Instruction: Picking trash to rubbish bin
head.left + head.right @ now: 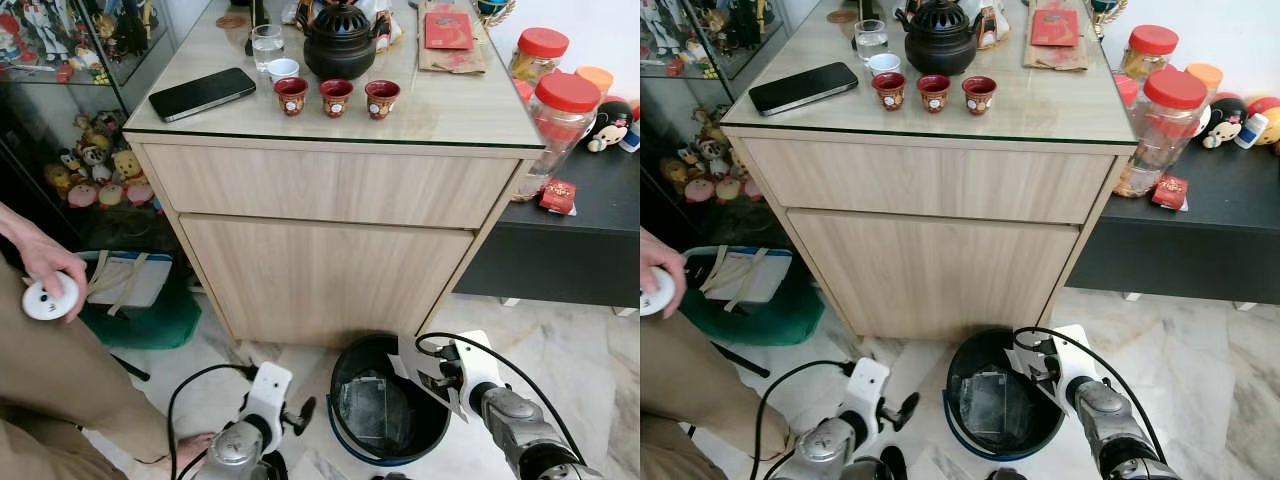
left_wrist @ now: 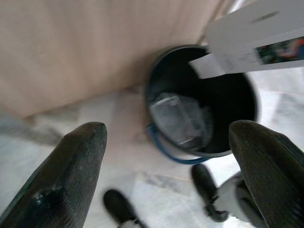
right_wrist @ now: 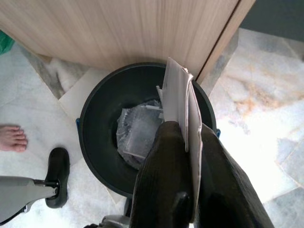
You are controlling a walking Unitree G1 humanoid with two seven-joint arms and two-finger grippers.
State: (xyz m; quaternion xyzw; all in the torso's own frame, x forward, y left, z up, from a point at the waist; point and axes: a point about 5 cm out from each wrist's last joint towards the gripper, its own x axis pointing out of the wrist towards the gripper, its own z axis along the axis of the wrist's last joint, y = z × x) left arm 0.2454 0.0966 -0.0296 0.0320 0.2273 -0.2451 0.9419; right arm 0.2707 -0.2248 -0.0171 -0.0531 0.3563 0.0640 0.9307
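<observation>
Black bin (image 3: 99,123) holds clear plastic wrapper (image 3: 135,133).

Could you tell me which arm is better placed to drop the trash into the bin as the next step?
Right. The right gripper is shut on the white paper and holds it above the black bin. The left gripper is open, holds nothing, and sits off to the bin's side over the floor.

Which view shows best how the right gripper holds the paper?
The right wrist view: the paper stands clamped between the right gripper fingers, above the bin. The eye views show it small, the left wrist view blurred.
</observation>
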